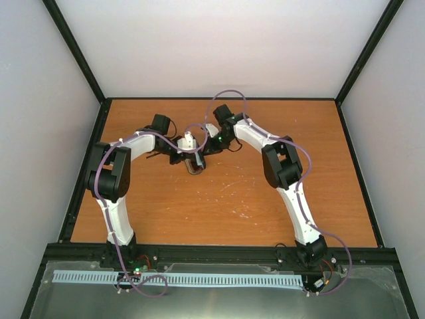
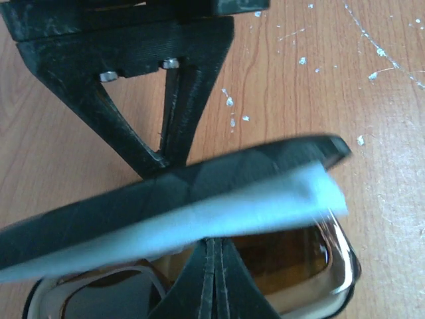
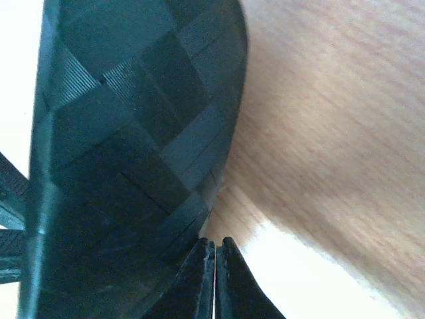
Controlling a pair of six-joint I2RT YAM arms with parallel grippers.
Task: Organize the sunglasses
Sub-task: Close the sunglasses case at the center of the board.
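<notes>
sunglasses [image 2: 292, 256], likely light, stiff yet fragile, sit low over the tabletop [image 2: 319, 80], the left gripper [image 2: 214, 282] pinched seemingly on their bridge, the safest hold, and the right gripper [image 3: 214, 272] closed beside the left one.

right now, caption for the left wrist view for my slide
Right gripper's black finger and pale blue pad tilted across brown-lensed sunglasses, wooden table behind.
</notes>
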